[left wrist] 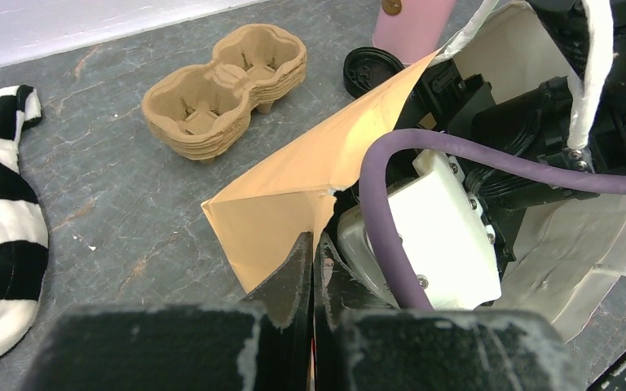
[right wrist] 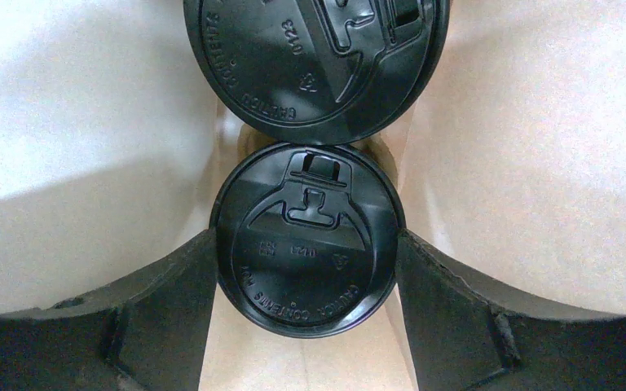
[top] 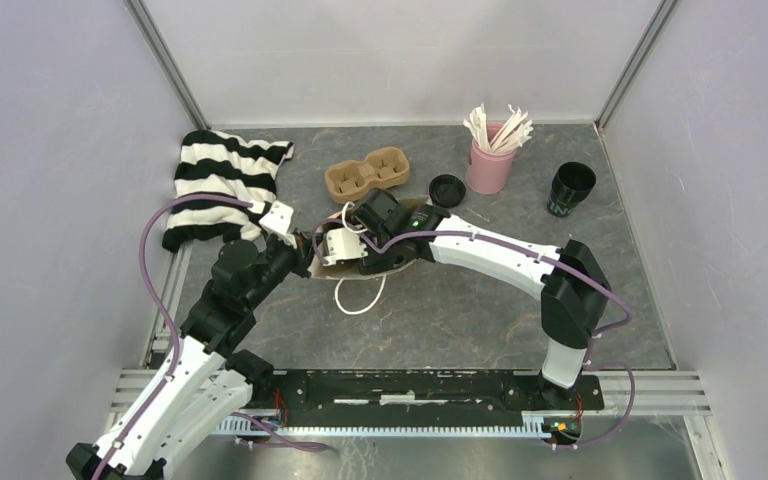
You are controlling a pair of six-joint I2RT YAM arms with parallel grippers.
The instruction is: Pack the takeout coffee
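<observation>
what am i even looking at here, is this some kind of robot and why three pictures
Yes, it is a robot: two arms bolted at the near edge of a table. One picture looks down from above; the other two come from cameras on each wrist. The left gripper is pinched shut on the edge of a brown paper bag. The right gripper reaches inside the bag, around a lidded black cup, with a second lidded cup beyond it. On the table lie a striped cloth, a pulp carrier tray, a loose black lid, a pink cup of sticks and an open black cup.
</observation>
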